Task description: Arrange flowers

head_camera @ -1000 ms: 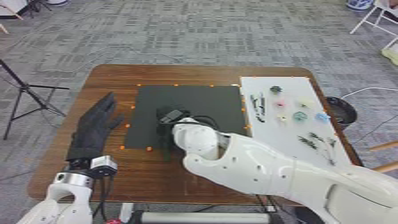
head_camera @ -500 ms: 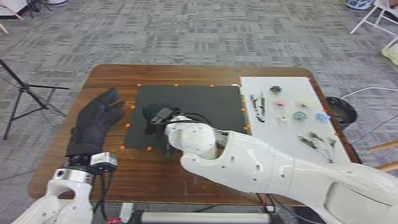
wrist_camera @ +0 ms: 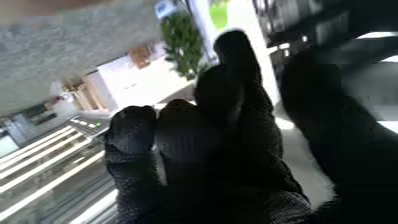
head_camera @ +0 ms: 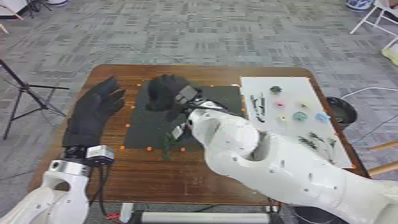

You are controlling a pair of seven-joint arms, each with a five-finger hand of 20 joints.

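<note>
Currently | right hand over dark mat | green sprig at near edge

The head view looks forward and down from above the table, far enough off to take in the right hand and the floor well beyond it. The right wrist view looks from very near, at the wrist below the right hand, past its fingers toward a green plant, tilted. Both share that hand's black glove.
</note>
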